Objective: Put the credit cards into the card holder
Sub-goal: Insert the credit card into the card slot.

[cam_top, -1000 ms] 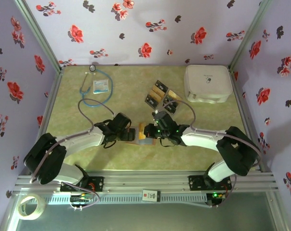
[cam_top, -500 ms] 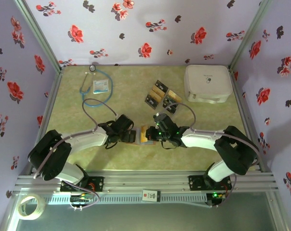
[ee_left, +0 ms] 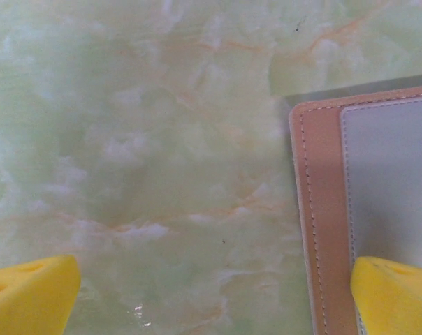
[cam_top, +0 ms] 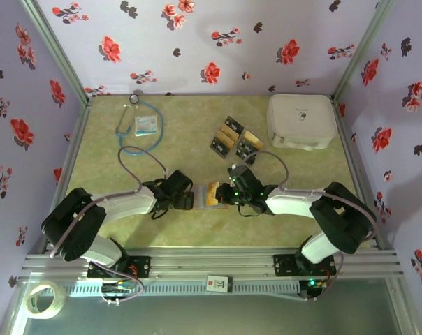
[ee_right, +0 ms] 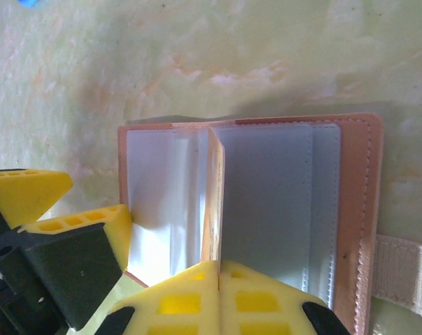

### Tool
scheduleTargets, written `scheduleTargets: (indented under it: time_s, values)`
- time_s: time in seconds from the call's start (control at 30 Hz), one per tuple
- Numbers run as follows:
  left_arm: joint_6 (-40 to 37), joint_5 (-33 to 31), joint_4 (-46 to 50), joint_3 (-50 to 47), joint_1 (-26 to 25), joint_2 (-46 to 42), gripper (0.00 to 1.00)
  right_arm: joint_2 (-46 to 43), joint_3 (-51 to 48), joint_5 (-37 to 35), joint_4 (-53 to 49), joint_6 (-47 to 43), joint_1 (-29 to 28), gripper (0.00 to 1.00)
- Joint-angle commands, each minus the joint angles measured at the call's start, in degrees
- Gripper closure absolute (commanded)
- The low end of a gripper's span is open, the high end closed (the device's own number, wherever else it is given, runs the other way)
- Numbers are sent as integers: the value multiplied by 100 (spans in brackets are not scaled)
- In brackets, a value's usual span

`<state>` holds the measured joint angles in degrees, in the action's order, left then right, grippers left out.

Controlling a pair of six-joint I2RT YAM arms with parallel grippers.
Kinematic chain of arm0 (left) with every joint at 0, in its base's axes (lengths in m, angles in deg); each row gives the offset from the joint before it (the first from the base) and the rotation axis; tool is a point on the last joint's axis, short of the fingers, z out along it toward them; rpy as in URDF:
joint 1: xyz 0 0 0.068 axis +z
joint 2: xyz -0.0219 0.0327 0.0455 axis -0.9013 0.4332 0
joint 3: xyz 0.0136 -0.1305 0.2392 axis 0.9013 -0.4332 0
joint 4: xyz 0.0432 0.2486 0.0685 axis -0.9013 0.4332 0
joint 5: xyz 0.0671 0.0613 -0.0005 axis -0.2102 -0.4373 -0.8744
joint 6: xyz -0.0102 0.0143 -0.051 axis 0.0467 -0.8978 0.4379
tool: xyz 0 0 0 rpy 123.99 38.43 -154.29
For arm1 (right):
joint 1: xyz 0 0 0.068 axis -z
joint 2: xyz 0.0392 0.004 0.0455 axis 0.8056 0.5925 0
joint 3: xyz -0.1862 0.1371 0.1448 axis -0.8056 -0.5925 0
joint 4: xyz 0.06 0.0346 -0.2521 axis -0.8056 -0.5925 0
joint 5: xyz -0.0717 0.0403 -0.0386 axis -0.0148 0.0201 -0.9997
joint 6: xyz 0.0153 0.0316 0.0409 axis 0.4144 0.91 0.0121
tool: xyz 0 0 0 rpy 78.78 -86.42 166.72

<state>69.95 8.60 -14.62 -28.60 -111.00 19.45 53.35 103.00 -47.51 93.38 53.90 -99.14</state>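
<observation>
Both arms reach inward, left gripper [ee_left: 211, 300] spread wide, right gripper [ee_right: 218, 279] pinched tight.

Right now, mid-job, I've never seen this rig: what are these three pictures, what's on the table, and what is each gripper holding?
Two robot arms are bolted at the near edge of the table. The overhead picture looks down from behind them; the other two come from wrist cameras. The right gripper is shut on a tan card, edge-on over the open card holder. The left gripper is open, one finger over the holder's edge. Farther back lie more credit cards, a white case and a stethoscope.
</observation>
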Motion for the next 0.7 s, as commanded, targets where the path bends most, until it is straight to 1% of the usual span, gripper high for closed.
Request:
scheduleTargets:
  time_s: [0.0,0.13,0.27,0.67]
  values:
    - [74,-206,72,-128,-44,76,0,-192,-123,194,202,-10,81,100]
    - [95,-214,91,-160,-43,33,0,-428,-118,262,349,-69,126,100]
    - [142,-215,98,-196,-43,-39,0,-455,-129,300,548,-94,179,100]
    - [170,-232,117,-216,-43,-66,0,142,-513,451,1949,309,201,100]
